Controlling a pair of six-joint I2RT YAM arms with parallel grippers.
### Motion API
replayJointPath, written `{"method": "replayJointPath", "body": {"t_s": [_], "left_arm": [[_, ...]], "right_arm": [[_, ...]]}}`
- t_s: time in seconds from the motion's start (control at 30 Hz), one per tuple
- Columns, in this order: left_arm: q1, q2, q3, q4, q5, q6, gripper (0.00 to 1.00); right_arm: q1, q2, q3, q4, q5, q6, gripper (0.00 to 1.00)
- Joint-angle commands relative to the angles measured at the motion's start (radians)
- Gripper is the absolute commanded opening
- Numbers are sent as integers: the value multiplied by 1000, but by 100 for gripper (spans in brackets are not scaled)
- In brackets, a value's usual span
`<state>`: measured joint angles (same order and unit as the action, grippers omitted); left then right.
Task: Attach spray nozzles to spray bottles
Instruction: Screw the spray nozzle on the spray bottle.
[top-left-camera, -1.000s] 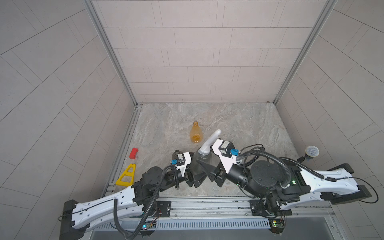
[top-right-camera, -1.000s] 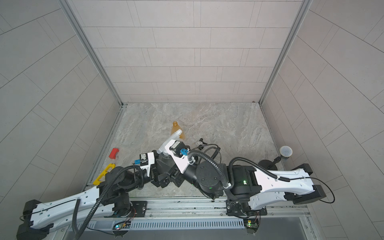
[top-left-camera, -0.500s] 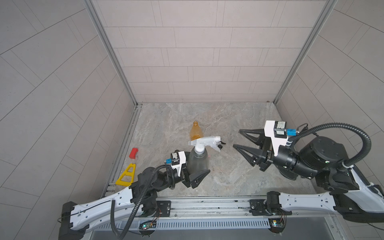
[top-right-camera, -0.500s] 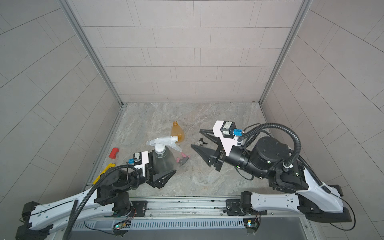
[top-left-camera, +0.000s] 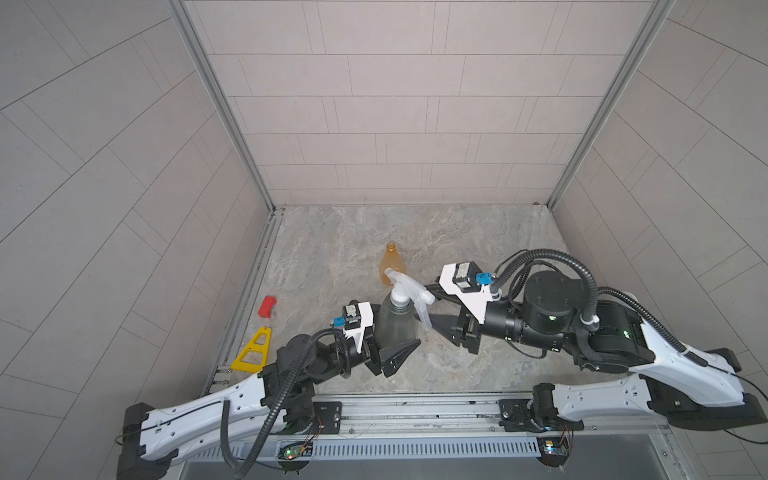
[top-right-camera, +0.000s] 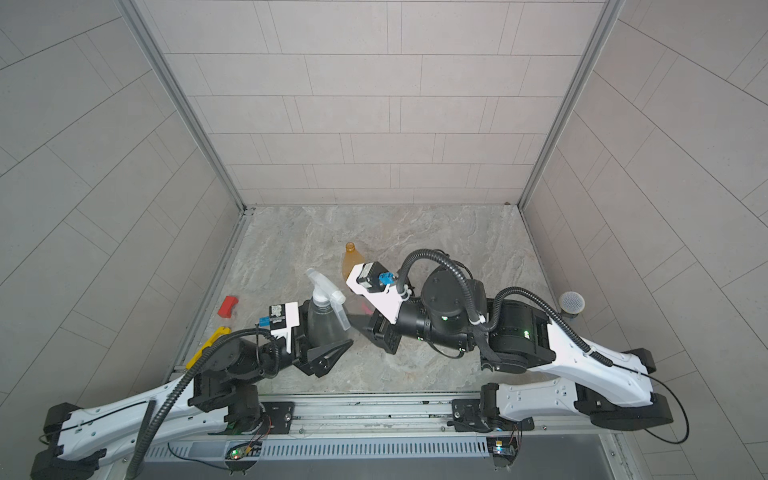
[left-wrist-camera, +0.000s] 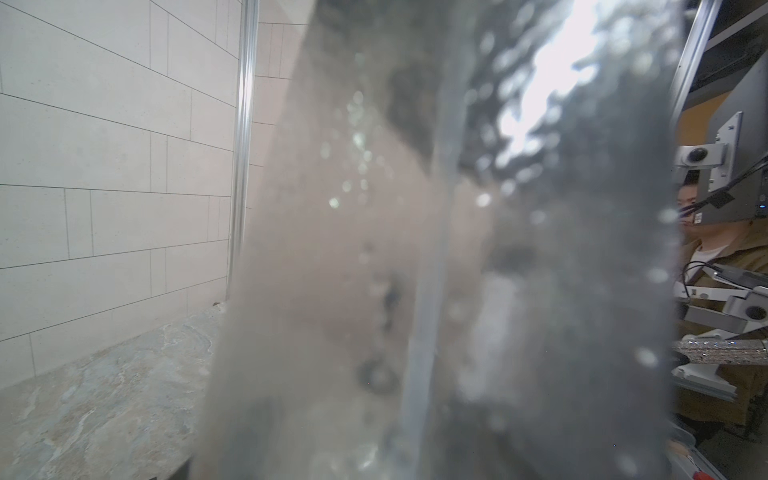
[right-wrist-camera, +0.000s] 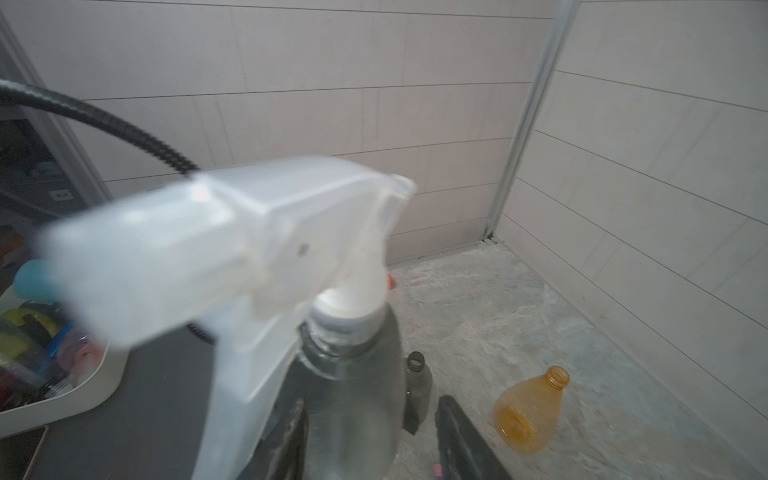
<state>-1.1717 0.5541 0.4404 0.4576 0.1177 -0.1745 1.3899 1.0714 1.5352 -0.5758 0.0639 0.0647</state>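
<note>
The grey bottle (top-left-camera: 395, 328) is gripped upright at the near middle of the bench (top-left-camera: 478, 249) by the left end effector (top-left-camera: 395, 343), white nozzle (top-left-camera: 405, 286) seated. The right end effector (top-left-camera: 433, 305) is spread open at the nozzle; tightening seems called for next.

Red block (top-left-camera: 267, 306), yellow triangular frame (top-left-camera: 252, 350) near it, grey stone tabletop (top-left-camera: 457, 232), pale tiled walls (top-left-camera: 395, 104)
</note>
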Motion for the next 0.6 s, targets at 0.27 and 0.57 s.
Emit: {"method": "replayJointPath", "body": {"t_s": [0.27,0.57], "left_arm": [[7,-12,15,47,59,4,0],[7,45,18,142,300,-60,0]], "right_arm": [[102,-133,-60,49,82,-71,57],[-297,-97,-77,167,-657,51,67]]}}
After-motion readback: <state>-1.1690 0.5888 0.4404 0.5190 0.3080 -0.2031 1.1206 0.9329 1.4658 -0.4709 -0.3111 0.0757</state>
